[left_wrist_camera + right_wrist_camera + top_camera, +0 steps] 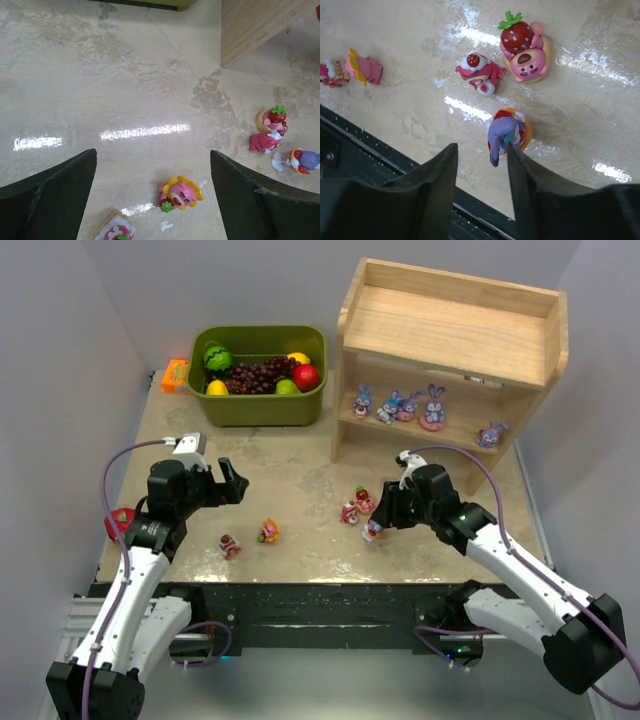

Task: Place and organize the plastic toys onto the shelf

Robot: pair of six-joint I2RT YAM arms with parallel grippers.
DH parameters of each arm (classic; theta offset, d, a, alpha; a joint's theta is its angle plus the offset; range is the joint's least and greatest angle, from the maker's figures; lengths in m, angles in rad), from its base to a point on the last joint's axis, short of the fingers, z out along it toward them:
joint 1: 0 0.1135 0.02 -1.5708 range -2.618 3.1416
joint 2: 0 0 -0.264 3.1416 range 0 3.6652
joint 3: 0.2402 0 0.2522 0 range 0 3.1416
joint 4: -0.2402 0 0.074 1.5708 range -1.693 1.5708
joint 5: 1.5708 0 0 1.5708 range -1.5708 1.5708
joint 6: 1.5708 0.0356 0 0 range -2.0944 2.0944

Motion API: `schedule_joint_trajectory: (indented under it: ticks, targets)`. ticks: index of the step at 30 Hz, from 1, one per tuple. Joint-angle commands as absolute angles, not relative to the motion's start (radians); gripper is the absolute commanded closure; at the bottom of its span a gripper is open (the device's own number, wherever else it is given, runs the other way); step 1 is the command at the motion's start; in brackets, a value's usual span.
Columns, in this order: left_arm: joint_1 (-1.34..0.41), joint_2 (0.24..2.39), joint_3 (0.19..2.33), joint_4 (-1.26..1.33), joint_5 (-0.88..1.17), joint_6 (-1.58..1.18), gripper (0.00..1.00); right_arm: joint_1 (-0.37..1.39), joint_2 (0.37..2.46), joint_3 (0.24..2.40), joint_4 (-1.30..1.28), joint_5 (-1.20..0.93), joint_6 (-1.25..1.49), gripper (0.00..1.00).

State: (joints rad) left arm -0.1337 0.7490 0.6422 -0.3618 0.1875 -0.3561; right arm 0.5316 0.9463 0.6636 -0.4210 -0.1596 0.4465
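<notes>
The wooden shelf [450, 325] stands at the back right, with several blue-purple bunnies [433, 408] on its lower tier. Loose toys lie on the table: a strawberry bear [524, 50], a pink bear [479, 74], a flower bear [181, 192] and a cake-topped toy [115, 231]. My right gripper [481, 150] is low over a purple bunny on an orange base [507, 131]. Its jaws are half closed; the right finger touches the bunny and the left one stands apart. My left gripper [152, 151] hangs open above the flower bear, holding nothing.
An olive-green bin [262, 405] of fake fruit sits at the back left, with an orange box [175, 375] beside it. A red object [120, 522] lies at the table's left edge. The dark front edge [370, 145] runs on the near side of the right fingers.
</notes>
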Motion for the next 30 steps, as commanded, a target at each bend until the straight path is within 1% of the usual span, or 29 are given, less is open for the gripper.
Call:
schedule_joint_trajectory:
  ticks: [1, 4, 6, 8, 10, 11, 15, 16, 19, 20, 23, 30]
  targets:
    - [-0.138, 0.749, 0.640, -0.328, 0.227, -0.350, 0.01, 0.561, 0.980, 0.670, -0.371, -0.060, 0.503, 0.61]
    - [-0.138, 0.752, 0.632, -0.308, 0.285, -0.353, 0.00, 0.571, 0.996, 0.669, -0.377, -0.015, 0.517, 0.71]
    - [-0.138, 0.758, 0.626, -0.290, 0.325, -0.359, 0.00, 0.572, 1.003, 0.667, -0.380, -0.003, 0.522, 0.74]
    - [-0.138, 0.768, 0.624, -0.282, 0.350, -0.371, 0.01, 0.574, 1.003, 0.666, -0.385, -0.003, 0.525, 0.85]
    - [-0.138, 0.779, 0.623, -0.267, 0.365, -0.386, 0.00, 0.575, 0.996, 0.667, -0.400, 0.040, 0.535, 0.96]
    - [-0.138, 0.782, 0.621, -0.261, 0.382, -0.393, 0.00, 0.575, 0.991, 0.670, -0.408, 0.057, 0.540, 1.00]
    - [-0.141, 0.790, 0.618, -0.230, 0.396, -0.422, 0.00, 0.574, 0.936, 0.701, -0.469, 0.196, 0.604, 1.00]
    - [-0.141, 0.790, 0.615, -0.224, 0.399, -0.437, 0.01, 0.574, 0.908, 0.710, -0.501, 0.291, 0.618, 1.00]
    - [-0.147, 0.790, 0.607, -0.201, 0.399, -0.463, 0.01, 0.574, 0.864, 0.726, -0.529, 0.409, 0.690, 1.00]
    - [-0.150, 0.792, 0.607, -0.196, 0.397, -0.466, 0.00, 0.574, 0.859, 0.724, -0.531, 0.469, 0.707, 1.00]
    - [-0.150, 0.793, 0.606, -0.195, 0.393, -0.469, 0.00, 0.575, 0.867, 0.713, -0.532, 0.561, 0.802, 1.00]
    - [-0.150, 0.784, 0.603, -0.204, 0.370, -0.474, 0.01, 0.574, 0.928, 0.658, -0.456, 0.638, 1.021, 1.00]
